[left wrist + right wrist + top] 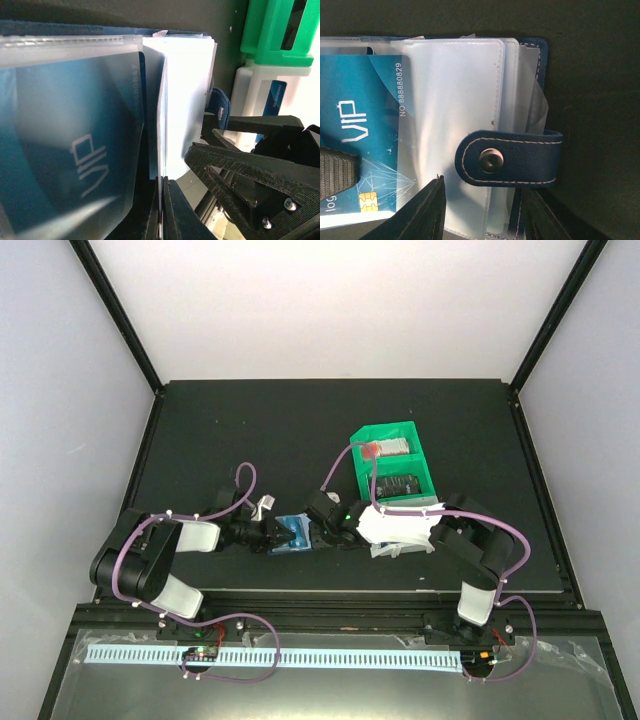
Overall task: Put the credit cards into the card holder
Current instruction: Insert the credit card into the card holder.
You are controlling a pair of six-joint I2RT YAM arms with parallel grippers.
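Note:
The navy card holder lies open on the black mat between both grippers. In the right wrist view its snap tab lies across the clear sleeves. A blue VIP credit card sits partly inside a sleeve at the left. My left gripper is shut on the thin edge of that card; one of its fingers shows over the card. My right gripper is open, its fingers straddling the sleeves' near edge below the tab. In the top view the left gripper and right gripper flank the holder.
A green compartment bin stands behind the right arm, with a white bin under the right wrist. In the left wrist view the green bin and the white bin, holding another blue card, stand close behind the right gripper's fingers.

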